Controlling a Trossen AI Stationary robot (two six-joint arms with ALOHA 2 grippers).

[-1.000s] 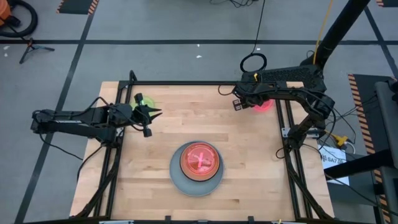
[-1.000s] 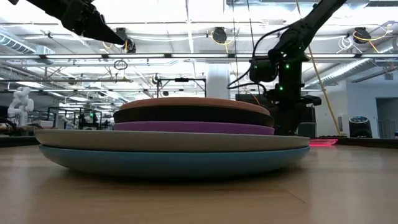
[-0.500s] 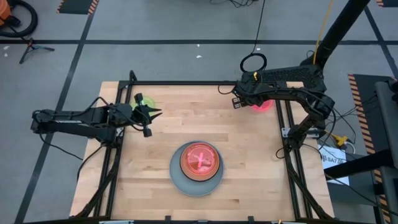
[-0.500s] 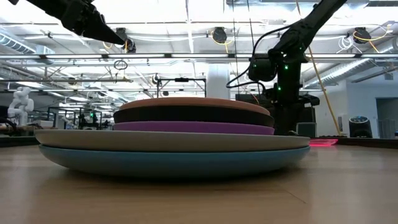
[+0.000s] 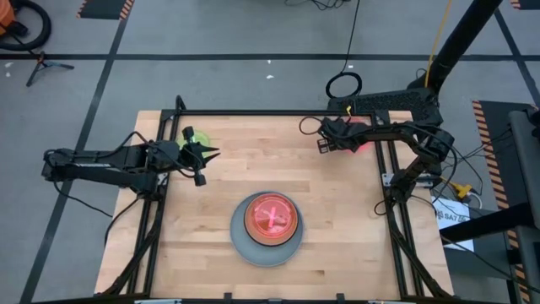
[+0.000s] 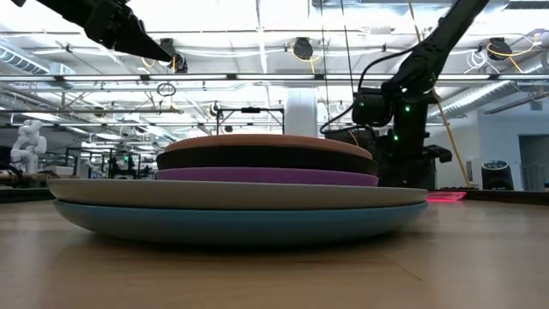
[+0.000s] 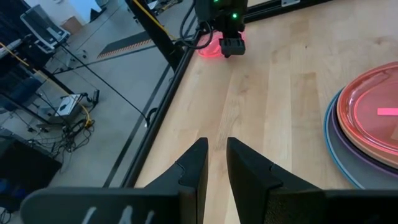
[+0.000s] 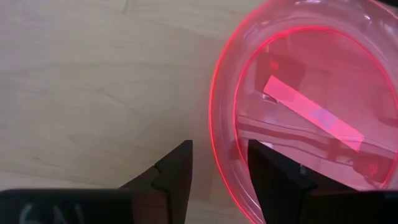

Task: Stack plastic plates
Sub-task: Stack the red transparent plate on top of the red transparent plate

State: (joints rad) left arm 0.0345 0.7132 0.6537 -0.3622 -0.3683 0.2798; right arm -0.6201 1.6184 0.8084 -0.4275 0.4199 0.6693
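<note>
A stack of plates [image 5: 267, 228] stands at the table's middle near side: blue [image 6: 240, 225] at the bottom, then grey, purple, black and tan-orange, with a red-pink one [image 5: 272, 215] on top. A second red-pink plate [image 8: 311, 112] lies flat at the far right [image 5: 360, 142]. My right gripper [image 8: 219, 163] is open and points down over it, one finger inside the plate's rim and one outside. A neon green plate [image 5: 197, 136] lies at the far left. My left gripper [image 5: 207, 162] hangs slightly open and empty beside it. My right gripper stands astride the red-pink plate's rim [image 8: 214, 134], on the side toward the table's middle, coming from above. I cannot tell whether its fingers touch the rim. The plate lies flat on the table.
A dark metal frame [image 5: 253, 112] runs along the table's far and side edges. Bare wood lies between the stack and both small plates. The room behind shows in the low view.
My right gripper has come down toward the red-pink plate at the far right, and its arm has lowered. The plate has stayed flat on the table. My left arm has kept still.
</note>
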